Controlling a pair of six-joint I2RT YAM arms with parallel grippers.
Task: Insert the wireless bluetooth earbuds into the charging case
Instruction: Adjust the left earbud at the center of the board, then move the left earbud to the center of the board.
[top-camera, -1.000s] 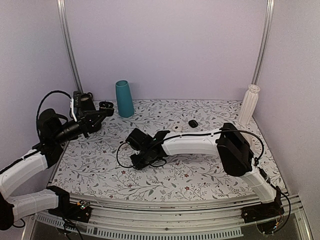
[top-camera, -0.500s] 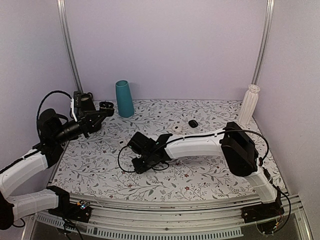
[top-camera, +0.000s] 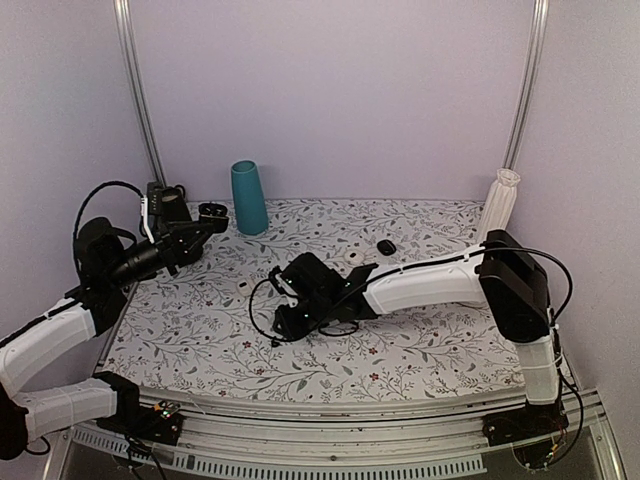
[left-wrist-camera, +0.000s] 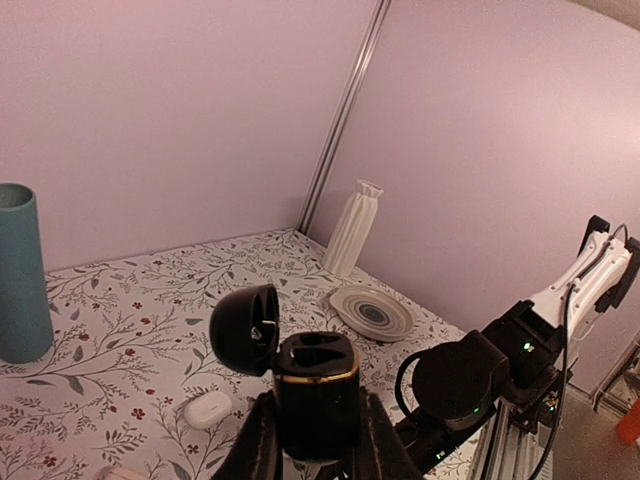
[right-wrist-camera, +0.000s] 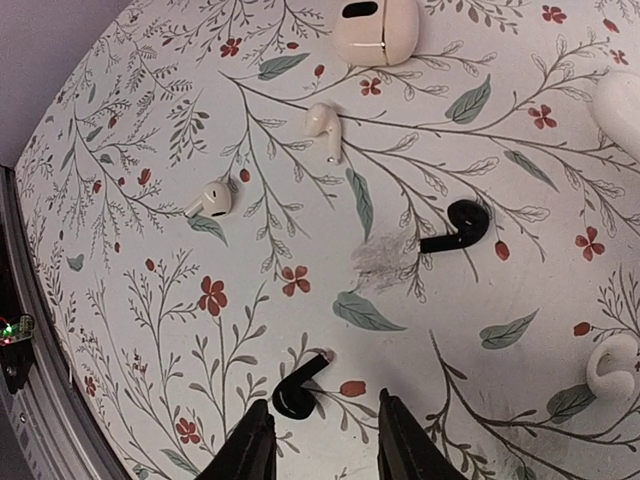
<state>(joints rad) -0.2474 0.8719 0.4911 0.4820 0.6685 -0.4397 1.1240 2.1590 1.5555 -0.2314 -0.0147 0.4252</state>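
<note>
The step in hand appears to be the pick-up of the first earbud. The right fingers (right-wrist-camera: 248, 450) hang low over the surface (right-wrist-camera: 150, 300), parted and gripping nothing. The nearer black earbud (right-wrist-camera: 297, 390) lies flat just ahead of their tips, stem pointing up and to the right, closer to the one on the left of the wrist view. The second black earbud (right-wrist-camera: 455, 228) lies well apart from it, further out. The left fingers (left-wrist-camera: 258, 445) are clenched on the charging case (left-wrist-camera: 315, 395), holding it upright in the air at the far left with its lid (left-wrist-camera: 245, 328) swung open and its sockets showing.

Next, I judge, the right fingers should shift slightly so the earbud sits between them, come down, and close on its body rather than the thin stem. The nearby white earbuds (right-wrist-camera: 322, 125) and the cream case (right-wrist-camera: 375, 25) are not wanted.

The surface is a pale sheet printed with grey sprigs and red flowers. Lilac walls enclose it, with metal rails (top-camera: 137, 90) in the corners, a teal cup (top-camera: 248, 197) and a ribbed white vase (top-camera: 500, 205) at the back.
</note>
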